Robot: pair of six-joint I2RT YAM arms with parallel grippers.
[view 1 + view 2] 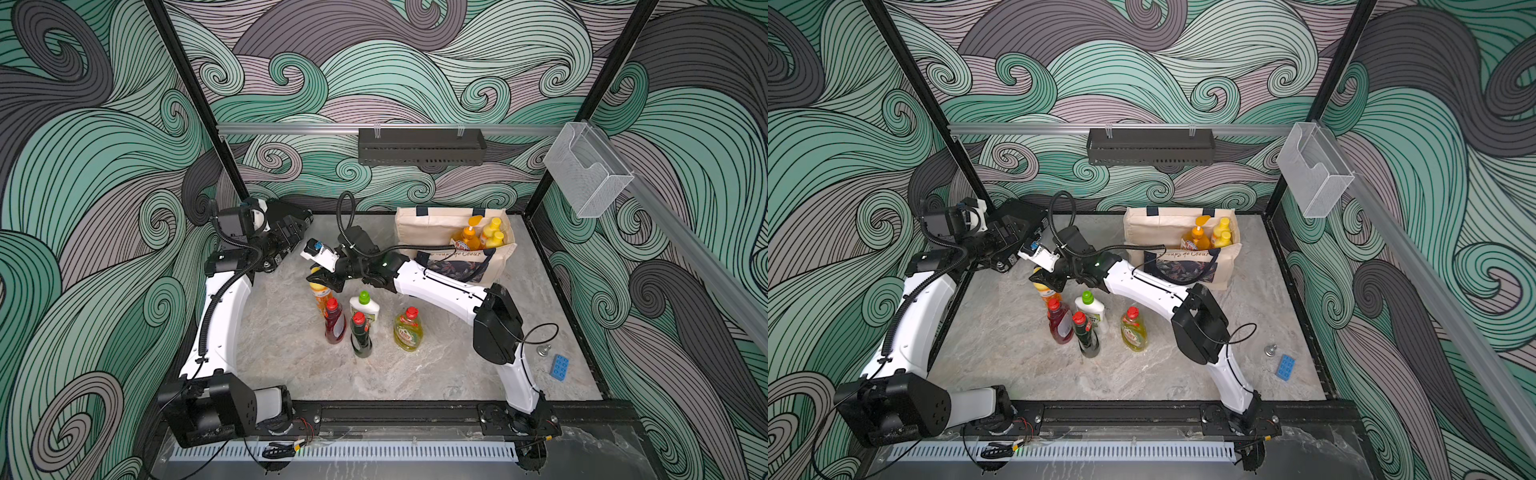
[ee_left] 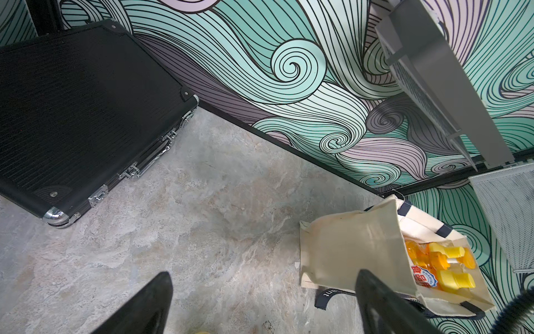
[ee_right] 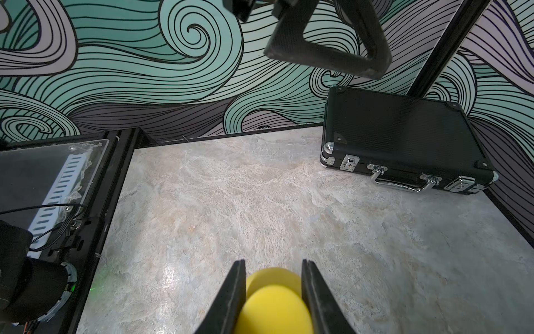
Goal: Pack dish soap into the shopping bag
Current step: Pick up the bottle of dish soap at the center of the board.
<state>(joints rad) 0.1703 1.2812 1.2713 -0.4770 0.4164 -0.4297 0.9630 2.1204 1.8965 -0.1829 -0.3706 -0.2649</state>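
An orange dish soap bottle (image 1: 321, 296) with a yellow cap (image 3: 273, 292) stands at the back of a group of bottles. My right gripper (image 1: 319, 279) (image 3: 273, 261) is shut on that cap from above. Beside it stand a red bottle (image 1: 334, 323), a white green-capped one (image 1: 364, 306), a dark-green one (image 1: 360, 338) and a yellow red-capped one (image 1: 408, 331). The cream shopping bag (image 1: 432, 232) (image 2: 346, 248) stands at the back right, holding an amber pump bottle (image 1: 468, 240) and two yellow-capped orange ones (image 1: 492, 233). My left gripper (image 1: 287, 237) (image 2: 264, 273) hangs open and empty at the back left.
A black hard case (image 2: 86, 115) (image 3: 404, 138) lies in the back left corner, under the left gripper. A blue block (image 1: 559, 366) and a small metal piece (image 1: 543, 350) lie at the right edge. A black tray (image 1: 422, 146) hangs on the back wall.
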